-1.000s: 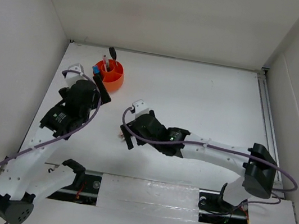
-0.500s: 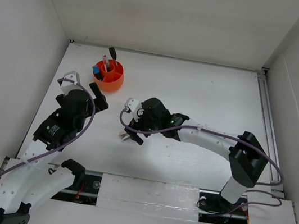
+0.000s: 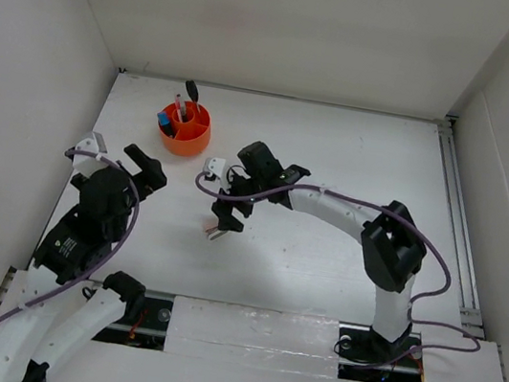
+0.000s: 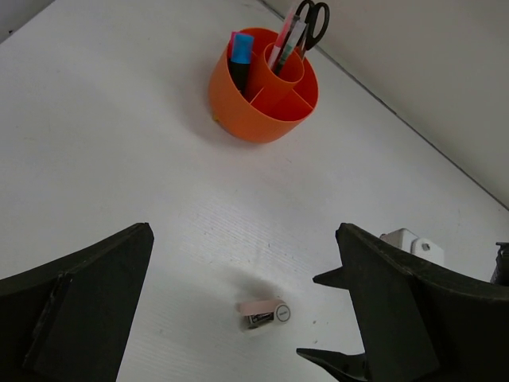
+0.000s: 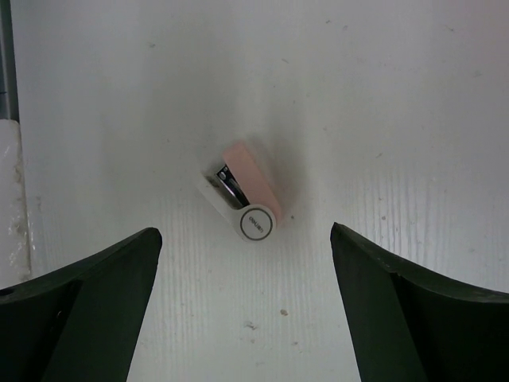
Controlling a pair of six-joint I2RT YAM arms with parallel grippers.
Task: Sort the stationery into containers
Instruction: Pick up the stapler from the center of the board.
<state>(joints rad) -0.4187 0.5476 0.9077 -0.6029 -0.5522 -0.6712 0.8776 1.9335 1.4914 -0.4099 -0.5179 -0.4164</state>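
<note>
Two pincers show in the overhead view, both with fingers spread apart and holding nothing. The right pincer point(image 3: 225, 213) is over the middle of the white table point(image 3: 336, 165), just at 12 o'clock from the small beige-silver stapler point(image 3: 216, 233). In the right wrist view the stapler point(image 5: 246, 199) lies flat on the table between the two dark fingers point(image 5: 87, 302) and touches neither; its round silver end points toward 5 o'clock. The left pincer point(image 3: 144, 170) sits well apart from the stapler, at about 10 o'clock from it, and at 7 o'clock from the orange tub point(image 3: 185, 129).

The tub stands near the far left corner of the table, at about 11 o'clock from the stapler. From the left wrist view, the orange tub point(image 4: 262, 95) shows its inner dividers. A blue-capped highlighter point(image 4: 238, 56) stands upright in the left compartment. The red pen point(image 4: 284, 36) leans out of the round middle compartment and the black-handled scissors out of the outer compartment behind it, both toward 1 o'clock. The near right compartments look empty.
</note>
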